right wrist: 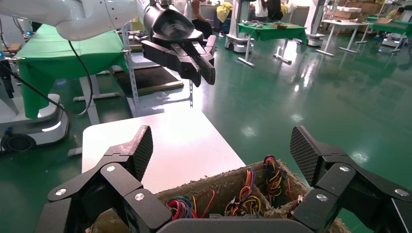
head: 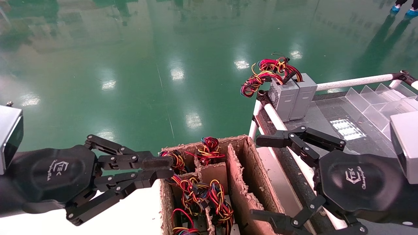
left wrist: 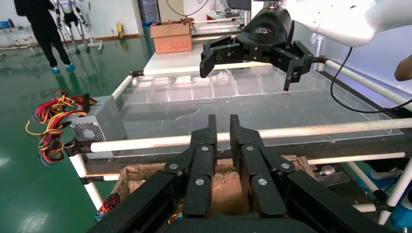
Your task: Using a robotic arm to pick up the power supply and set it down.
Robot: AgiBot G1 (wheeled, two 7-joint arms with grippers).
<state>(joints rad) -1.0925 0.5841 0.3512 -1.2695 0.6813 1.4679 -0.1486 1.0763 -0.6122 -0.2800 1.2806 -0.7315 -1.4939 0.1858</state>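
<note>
Two grey power supply boxes (head: 292, 98) stand side by side at the far left corner of the railed table, their red and yellow wires (head: 264, 75) hanging over the rail; one shows in the left wrist view (left wrist: 97, 124). My left gripper (head: 167, 167) (left wrist: 223, 121) is shut with nothing in it, hovering at the left rim of the brown cardboard divider box (head: 241, 169). My right gripper (head: 264, 178) (right wrist: 222, 150) is open wide and empty, above the right rim of the box, nearer to me than the power supplies. Wire bundles (head: 199, 192) fill the left box compartments.
A white tube rail (head: 352, 81) edges the dark table on the right. Clear plastic dividers (head: 375, 98) sit at its far right. A white tabletop (head: 130, 215) lies under the left arm. Green floor stretches beyond. A person (left wrist: 43, 29) stands far off.
</note>
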